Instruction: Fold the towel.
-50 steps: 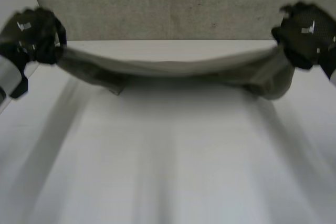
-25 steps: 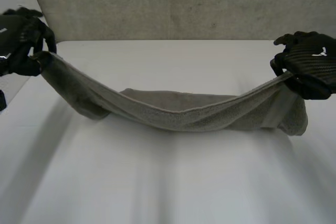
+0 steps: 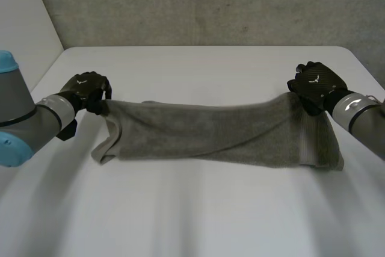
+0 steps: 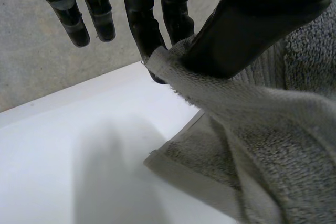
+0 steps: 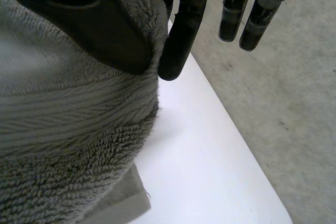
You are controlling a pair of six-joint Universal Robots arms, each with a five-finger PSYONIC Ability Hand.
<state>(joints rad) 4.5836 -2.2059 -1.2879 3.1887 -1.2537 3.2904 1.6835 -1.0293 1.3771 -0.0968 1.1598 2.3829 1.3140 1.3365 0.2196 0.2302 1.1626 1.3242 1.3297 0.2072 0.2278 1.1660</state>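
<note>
Apart, left hand (image 3: 89, 91), right hand (image 3: 314, 85), pinching towel (image 3: 204, 133)

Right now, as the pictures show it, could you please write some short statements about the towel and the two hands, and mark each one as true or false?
1. The left hand pinches one end of the towel. True.
2. The right hand lies open and flat on the table. False: it pinches the towel's other end between thumb and finger.
3. The towel is stretched out as a long band between the two hands. True.
4. The towel hangs wholly in the air, clear of the table. False: its lower part lies on the white table, and only the pinched ends are raised a little.
</note>
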